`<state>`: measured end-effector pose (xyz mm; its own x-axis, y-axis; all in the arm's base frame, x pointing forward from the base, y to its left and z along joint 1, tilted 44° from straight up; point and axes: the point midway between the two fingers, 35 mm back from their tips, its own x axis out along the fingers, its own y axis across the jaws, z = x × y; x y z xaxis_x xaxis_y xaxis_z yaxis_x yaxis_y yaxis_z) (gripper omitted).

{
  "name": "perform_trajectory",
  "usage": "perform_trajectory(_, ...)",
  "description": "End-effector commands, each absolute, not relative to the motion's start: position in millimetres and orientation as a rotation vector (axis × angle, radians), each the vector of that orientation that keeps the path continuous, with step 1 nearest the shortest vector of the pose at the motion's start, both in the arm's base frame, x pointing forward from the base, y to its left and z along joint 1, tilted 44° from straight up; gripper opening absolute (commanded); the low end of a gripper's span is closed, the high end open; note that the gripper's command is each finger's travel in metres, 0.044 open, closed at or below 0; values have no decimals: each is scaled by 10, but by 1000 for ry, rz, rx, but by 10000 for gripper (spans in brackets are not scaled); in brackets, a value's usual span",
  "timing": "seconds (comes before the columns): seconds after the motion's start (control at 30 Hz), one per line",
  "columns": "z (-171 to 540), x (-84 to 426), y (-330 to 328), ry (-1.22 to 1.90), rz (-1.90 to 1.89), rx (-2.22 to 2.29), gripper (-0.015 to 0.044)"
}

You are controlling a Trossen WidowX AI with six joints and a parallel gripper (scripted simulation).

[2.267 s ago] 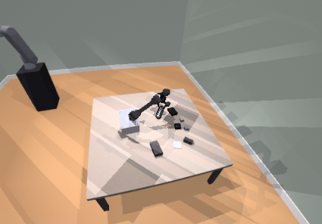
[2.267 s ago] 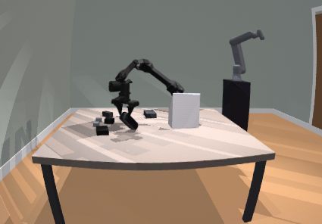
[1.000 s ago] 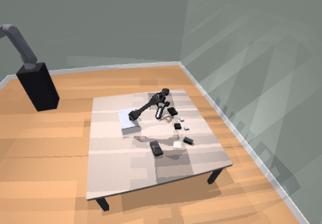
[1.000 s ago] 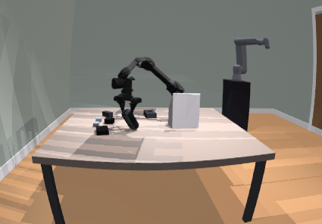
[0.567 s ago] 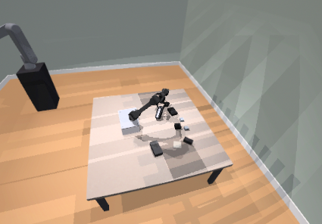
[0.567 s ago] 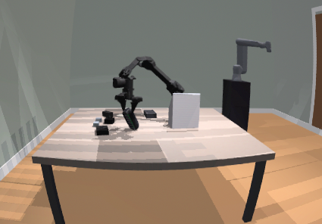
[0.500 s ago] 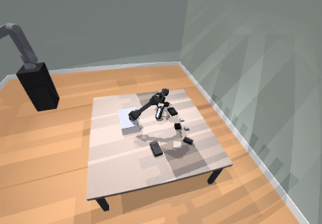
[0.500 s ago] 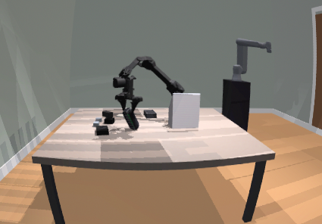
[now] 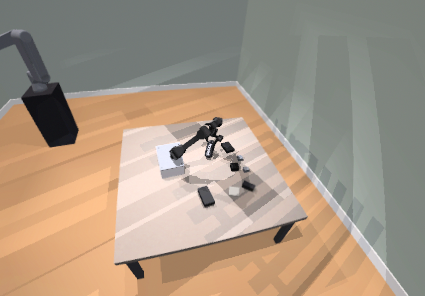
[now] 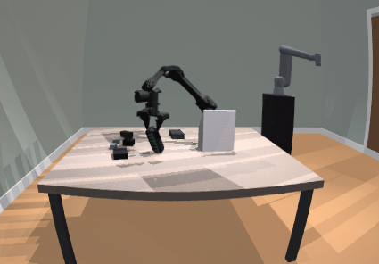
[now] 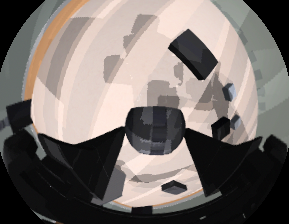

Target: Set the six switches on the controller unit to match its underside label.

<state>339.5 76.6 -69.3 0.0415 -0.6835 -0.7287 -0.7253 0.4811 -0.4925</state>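
Pretty clear that the dark grey controller unit (image 9: 210, 149) (image 10: 155, 140) (image 11: 155, 131) is being pinched in the claw (image 9: 215, 141) (image 10: 153, 128) (image 11: 155, 131), fingers spread to its chunky width, and it's tilted steeply above the pale, smooth-looking bench (image 9: 151, 220) (image 10: 179, 178) (image 11: 85, 100), with green showing along one face. A flat, dark rectangular block (image 9: 206, 196) (image 10: 177, 134) (image 11: 193, 54) is left lying well apart, and a boxy white case (image 9: 170, 167) (image 10: 219, 130) can be seen under the arm's base end.

From the exterior feed: pale box (image 9: 172, 169) (image 10: 219, 130) blocks one side (tall); bench (image 9: 151, 220) (image 10: 179, 182) offers open approach toward its near edge.
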Motion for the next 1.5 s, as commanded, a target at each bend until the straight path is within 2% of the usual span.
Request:
perform_trajectory(0.0, -661, 3344, 726, 1672, 44, -1228, 336)
perform_trajectory(1.47, -525, 3182, 624, 1674, 45, -1229, 336)
